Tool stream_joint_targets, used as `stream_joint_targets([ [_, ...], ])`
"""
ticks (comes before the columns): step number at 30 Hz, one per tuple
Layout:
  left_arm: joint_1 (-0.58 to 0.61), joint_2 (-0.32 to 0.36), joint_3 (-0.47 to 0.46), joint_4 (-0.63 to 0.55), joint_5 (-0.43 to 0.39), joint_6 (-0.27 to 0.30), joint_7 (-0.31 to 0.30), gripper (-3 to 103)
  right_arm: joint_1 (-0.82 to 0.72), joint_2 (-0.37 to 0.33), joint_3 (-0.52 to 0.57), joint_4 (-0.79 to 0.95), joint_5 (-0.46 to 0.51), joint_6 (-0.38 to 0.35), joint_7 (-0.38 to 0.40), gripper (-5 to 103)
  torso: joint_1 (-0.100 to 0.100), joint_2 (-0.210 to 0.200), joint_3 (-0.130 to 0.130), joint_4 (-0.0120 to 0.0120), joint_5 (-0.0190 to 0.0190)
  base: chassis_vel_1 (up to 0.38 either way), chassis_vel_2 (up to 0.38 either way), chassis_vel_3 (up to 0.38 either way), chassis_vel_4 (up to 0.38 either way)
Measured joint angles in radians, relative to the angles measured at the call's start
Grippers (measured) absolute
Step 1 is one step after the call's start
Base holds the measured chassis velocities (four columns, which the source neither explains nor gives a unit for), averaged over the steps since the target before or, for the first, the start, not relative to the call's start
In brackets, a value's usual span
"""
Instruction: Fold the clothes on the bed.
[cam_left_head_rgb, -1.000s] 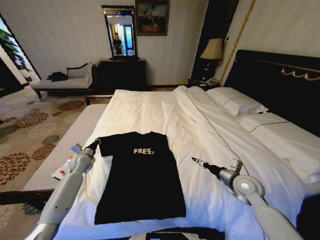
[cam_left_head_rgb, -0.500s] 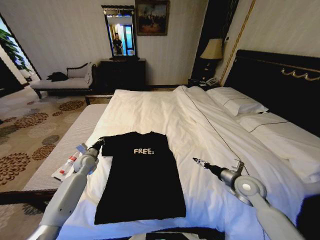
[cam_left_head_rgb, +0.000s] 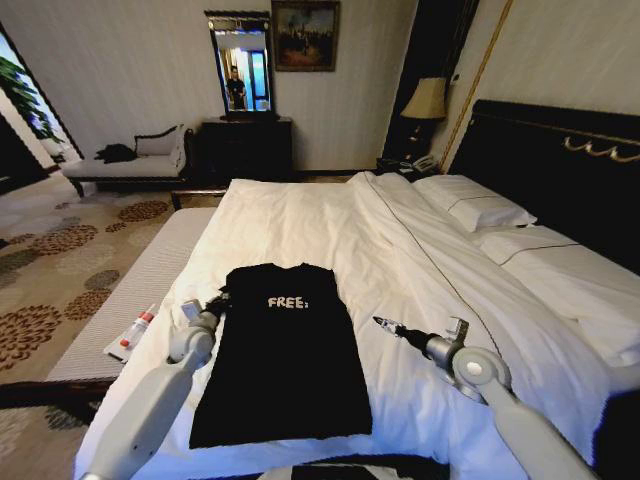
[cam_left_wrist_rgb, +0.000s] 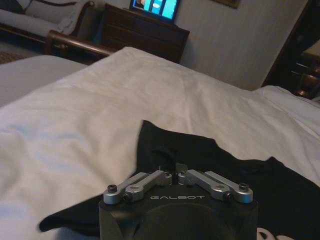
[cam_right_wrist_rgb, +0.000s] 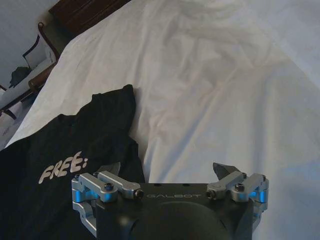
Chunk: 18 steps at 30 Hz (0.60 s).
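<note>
Jaws of my left gripper (cam_left_wrist_rgb: 174, 175) are pressed together, pinching a fold of the black short-sleeved soft-fabric T-shirt (cam_left_head_rgb: 282, 360) at its left sleeve edge, while my right gripper (cam_right_wrist_rgb: 170, 172) hovers over white bedding just beside the shirt's right edge, its jaws spread wide and touching nothing. That T-shirt lies flat, chest up, on the near part of the large white-sheeted double bed (cam_left_head_rgb: 330, 215) with its dark wooden headboard, collar pointing away from me and hem toward me; the left sleeve is drawn in over the body, so the cloth makes a long narrow rectangle. White lettering across the chest reads "FREE:", and each of my gripper housings carries the word "GALBOT".
</note>
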Motion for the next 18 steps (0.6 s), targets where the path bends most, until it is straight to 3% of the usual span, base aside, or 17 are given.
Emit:
stream_joint_targets([
  [18, -0.184, -0.091, 0.175, 0.128, 0.006, 0.003, -0.038, 0, -0.020, 0.005, 0.015, -0.002, -0.008, 0.001, -0.013, 100, 0.000, 0.000, 0.000, -0.0001, 0.0000, 0.000, 0.000, 0.000, 0.000],
])
